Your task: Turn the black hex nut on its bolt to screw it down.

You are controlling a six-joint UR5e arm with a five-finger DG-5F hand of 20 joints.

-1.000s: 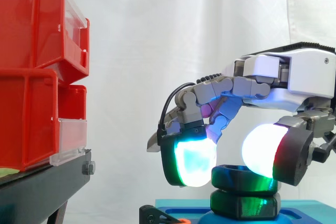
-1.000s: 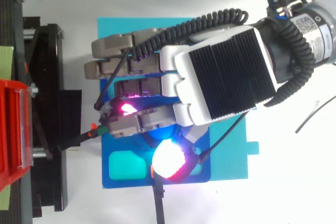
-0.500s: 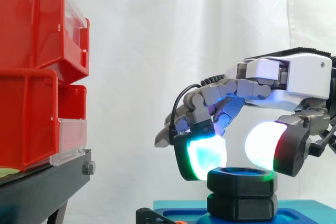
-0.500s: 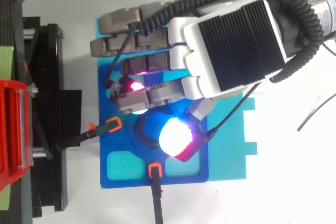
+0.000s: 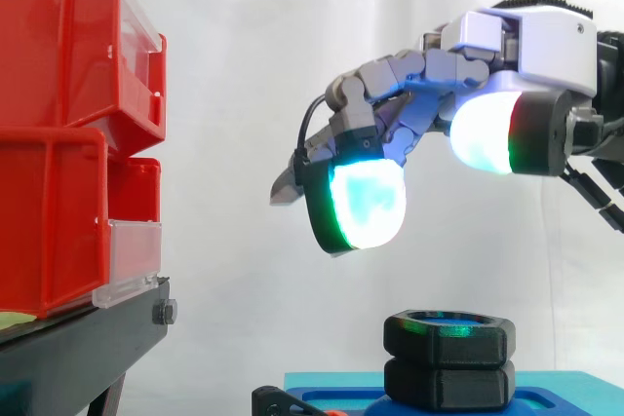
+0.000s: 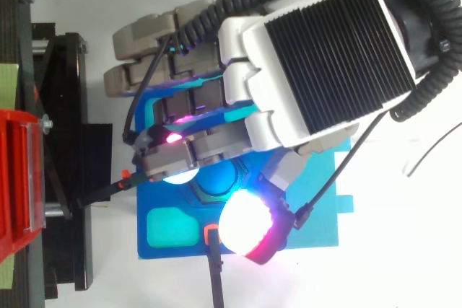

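The black hex nut (image 5: 448, 335) sits on its bolt above a second black hex piece (image 5: 448, 383), on the blue base (image 5: 551, 392). From above, a sliver of the nut (image 6: 196, 194) rings the blue bolt top (image 6: 216, 179). My hand (image 5: 531, 46) hangs well above the nut, touching nothing. Its fingers are loosely bent, with a cyan-green fingertip pad (image 5: 366, 204) to the left and a white thumb pad (image 5: 483, 133) to the right, a wide gap between them. In the top view the hand (image 6: 317, 55) covers most of the base.
Red bins (image 5: 58, 143) are stacked on a black stand (image 5: 78, 348) at the left. Two black rods with orange tips (image 6: 211, 234) reach the blue base (image 6: 170, 229) from the front and left. A cyan plate (image 6: 321, 210) lies under the base.
The hand has let go of the nut and risen straight up, from pads beside the nut to well above it. The nut stays on the bolt.
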